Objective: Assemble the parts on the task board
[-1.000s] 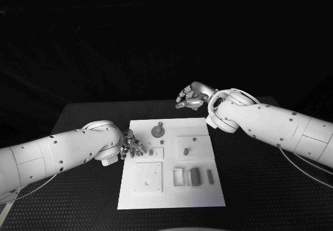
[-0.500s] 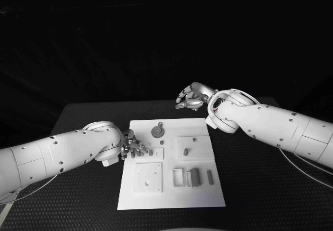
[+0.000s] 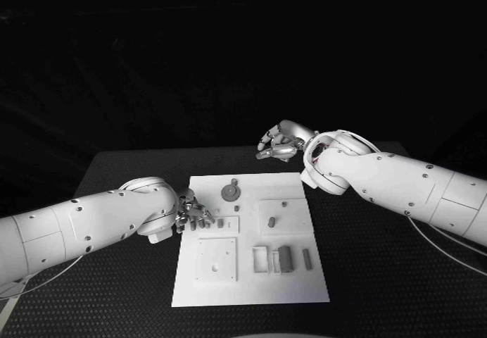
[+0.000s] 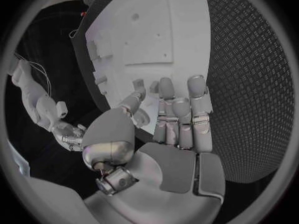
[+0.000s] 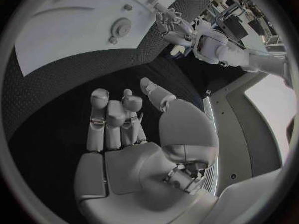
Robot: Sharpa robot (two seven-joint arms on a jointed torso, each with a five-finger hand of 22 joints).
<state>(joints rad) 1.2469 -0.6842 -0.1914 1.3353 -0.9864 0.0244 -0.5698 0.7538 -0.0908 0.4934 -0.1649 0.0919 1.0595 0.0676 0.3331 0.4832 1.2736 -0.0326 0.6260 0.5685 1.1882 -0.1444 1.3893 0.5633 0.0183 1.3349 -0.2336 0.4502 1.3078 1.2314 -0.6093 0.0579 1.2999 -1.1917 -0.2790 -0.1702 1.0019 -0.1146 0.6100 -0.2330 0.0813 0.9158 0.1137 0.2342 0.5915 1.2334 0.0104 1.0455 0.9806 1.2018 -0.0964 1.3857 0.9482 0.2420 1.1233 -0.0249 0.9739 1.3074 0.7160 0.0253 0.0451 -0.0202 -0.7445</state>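
Observation:
The white task board (image 3: 254,285) lies in the middle of the black table. On it sit a round grey part (image 3: 231,190), a small peg (image 3: 271,222) on a raised square, and several upright pieces (image 3: 284,258) at the near right. My left hand (image 3: 193,215) hovers at the board's left edge with its fingers apart and nothing in them; its fingertips (image 4: 165,84) reach over the board (image 4: 156,30) next to a small part (image 3: 220,223). My right hand (image 3: 278,144) hangs beyond the board's far edge, its fingers (image 5: 112,114) loosely apart and holding nothing.
A raised square plate (image 3: 216,259) with small holes takes the board's near left. Black table (image 3: 386,282) surrounds the board on all sides. The right forearm (image 3: 406,186) crosses above the table to the right of the board.

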